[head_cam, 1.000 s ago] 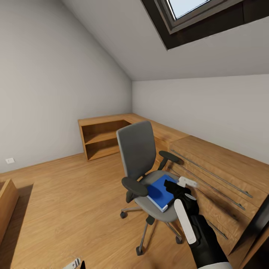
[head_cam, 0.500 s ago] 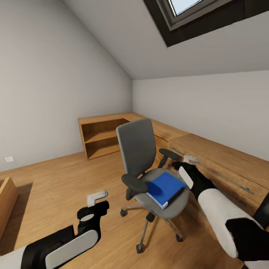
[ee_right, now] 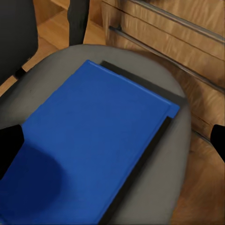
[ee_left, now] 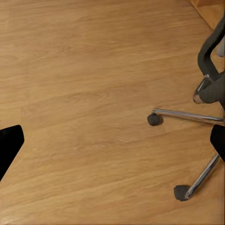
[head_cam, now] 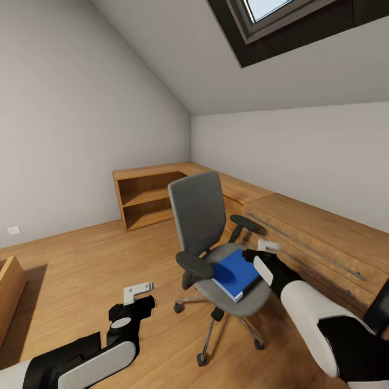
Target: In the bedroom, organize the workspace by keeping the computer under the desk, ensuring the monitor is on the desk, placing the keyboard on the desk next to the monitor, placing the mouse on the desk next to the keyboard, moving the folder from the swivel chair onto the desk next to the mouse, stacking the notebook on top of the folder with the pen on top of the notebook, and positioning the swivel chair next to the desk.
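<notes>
The grey swivel chair (head_cam: 198, 213) stands on the wood floor in the middle of the bedroom. On its seat lies the bright blue folder (head_cam: 236, 272), flat, with a dark strip showing under its long edge (ee_right: 140, 161). My right gripper (head_cam: 258, 249) hovers open just above the folder's far right corner; in the right wrist view the folder (ee_right: 89, 150) spreads between the two dark fingertips (ee_right: 9, 147). My left gripper (head_cam: 141, 297) is open and empty over bare floor left of the chair, near the chrome base and casters (ee_left: 154, 119).
A light wooden drawer chest (head_cam: 319, 232) with long metal bar handles runs along the right wall, close behind the chair. An open wooden shelf unit (head_cam: 145, 200) stands in the far corner. A wooden edge (head_cam: 8, 292) shows at the left. A skylight (head_cam: 275, 16) is overhead.
The left arm rose into view from the bottom and now sits slightly lower. The right gripper lifted off the folder towards the chest, then came back down and left over its corner.
</notes>
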Tool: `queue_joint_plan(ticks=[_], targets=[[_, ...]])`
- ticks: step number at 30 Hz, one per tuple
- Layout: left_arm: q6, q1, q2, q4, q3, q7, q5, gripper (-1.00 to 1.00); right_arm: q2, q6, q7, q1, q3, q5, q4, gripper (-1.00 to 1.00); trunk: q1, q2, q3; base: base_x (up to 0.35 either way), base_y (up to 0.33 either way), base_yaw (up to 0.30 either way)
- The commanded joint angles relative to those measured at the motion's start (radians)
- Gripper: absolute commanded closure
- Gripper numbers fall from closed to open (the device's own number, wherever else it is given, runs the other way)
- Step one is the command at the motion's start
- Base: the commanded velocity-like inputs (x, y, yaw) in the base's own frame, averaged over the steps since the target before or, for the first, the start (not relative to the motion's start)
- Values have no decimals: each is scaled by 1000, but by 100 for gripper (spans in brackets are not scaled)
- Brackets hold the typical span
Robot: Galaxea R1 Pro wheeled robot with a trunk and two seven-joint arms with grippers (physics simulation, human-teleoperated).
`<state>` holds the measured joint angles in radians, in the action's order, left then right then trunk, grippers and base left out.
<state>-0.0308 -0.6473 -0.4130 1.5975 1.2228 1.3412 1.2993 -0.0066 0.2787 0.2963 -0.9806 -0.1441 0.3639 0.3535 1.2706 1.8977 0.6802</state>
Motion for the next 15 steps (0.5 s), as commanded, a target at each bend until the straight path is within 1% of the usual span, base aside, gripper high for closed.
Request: queue_joint_plan(ticks=[1,2,4,5,6,10,13,15], targets=[[33,-2,-51,-13,3,-174,6,-100,-1,-1,-1,5,-8,6,2,-100,0,1,1,0,0,0],[35,-2,-72,-19,3,-249,6,-100,-1,-2,-9,6,-8,6,2,-100,0,1,1,0,0,0],[36,-2,-90,-25,2,-320,7,-100,-1,-2,-24,6,-8,6,3,-100,0,1,1,0,0,0],[36,-2,-107,-30,2,-377,7,-100,-1,-2,-46,7,-9,5,3,-100,0,1,1,0,0,0],[37,-2,-129,-53,3,-460,8,-100,-2,-3,-107,12,-8,-19,13,-100,0,1,1,0,0,0],[37,-2,-131,-59,3,-475,8,-100,-3,-4,-120,30,-8,-38,46,-100,0,1,1,0,0,0],[37,-2,-132,-62,3,-481,7,-100,-3,-2,-124,90,-8,-51,148,-100,0,1,1,0,0,0],[37,-2,-132,-63,3,-481,6,-100,-3,0,-124,115,-8,-53,187,-100,0,1,1,0,0,0]])
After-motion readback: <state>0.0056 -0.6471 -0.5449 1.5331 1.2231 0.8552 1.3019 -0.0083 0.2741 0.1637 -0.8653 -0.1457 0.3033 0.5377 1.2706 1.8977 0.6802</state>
